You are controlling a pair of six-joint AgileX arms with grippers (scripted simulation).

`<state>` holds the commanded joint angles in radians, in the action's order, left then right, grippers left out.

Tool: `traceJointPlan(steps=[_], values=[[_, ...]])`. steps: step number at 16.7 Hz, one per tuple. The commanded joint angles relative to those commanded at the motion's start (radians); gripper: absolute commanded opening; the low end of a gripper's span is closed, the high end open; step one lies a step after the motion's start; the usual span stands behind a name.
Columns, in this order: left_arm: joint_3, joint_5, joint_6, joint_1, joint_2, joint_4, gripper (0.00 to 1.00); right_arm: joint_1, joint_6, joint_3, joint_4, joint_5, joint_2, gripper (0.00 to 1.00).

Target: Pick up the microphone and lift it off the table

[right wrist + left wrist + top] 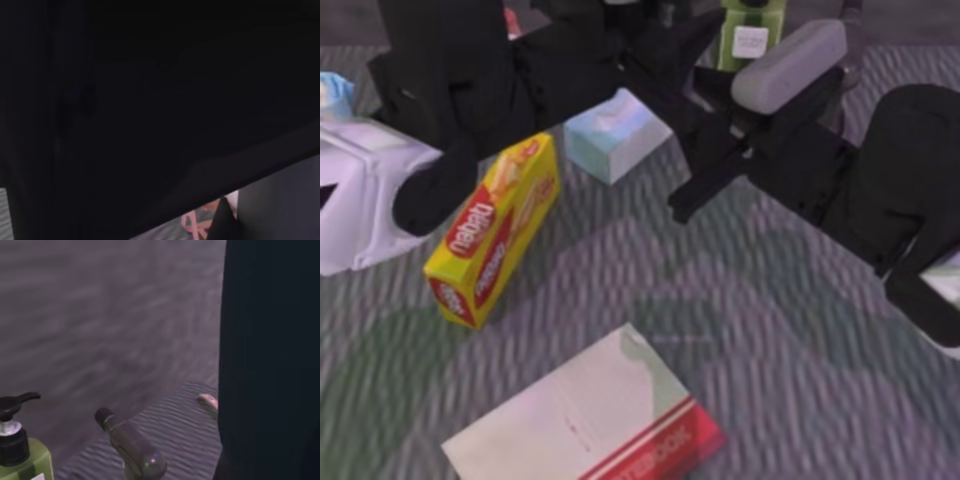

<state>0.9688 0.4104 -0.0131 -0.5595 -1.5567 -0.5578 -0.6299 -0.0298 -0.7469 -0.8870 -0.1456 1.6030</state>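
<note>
Microphone point(790, 65) just beside the green pump bottle point(750, 35); we cannot tell whether either hand grasps it or it clears the surface point(770, 330).

Both my AgileX arms are matte black and bulky with rounded links: left arm point(450, 90), right arm point(910, 210).

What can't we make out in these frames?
- Top view: the microphone cannot be found; the black arms may cover it.
- Left wrist view: a dark shape blocks one side; the green pump bottle is cut off by the edge.
- Right wrist view: dark.
</note>
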Motion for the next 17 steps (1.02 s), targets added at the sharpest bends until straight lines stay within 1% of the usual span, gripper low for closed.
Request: traceJointPlan(steps=[1,2,10,17], values=[[0.000,0.000,0.000,0.000,0.000,0.000,0.02,0.000,0.000,0.000,0.000,0.000,0.000,0.00],[0.000,0.000,0.000,0.000,0.000,0.000,0.00,0.000,0.000,0.000,0.000,0.000,0.000,0.00],[0.000,0.000,0.000,0.000,0.000,0.000,0.00,0.000,0.000,0.000,0.000,0.000,0.000,0.00],[0.000,0.000,0.000,0.000,0.000,0.000,0.00,0.000,0.000,0.000,0.000,0.000,0.000,0.53]])
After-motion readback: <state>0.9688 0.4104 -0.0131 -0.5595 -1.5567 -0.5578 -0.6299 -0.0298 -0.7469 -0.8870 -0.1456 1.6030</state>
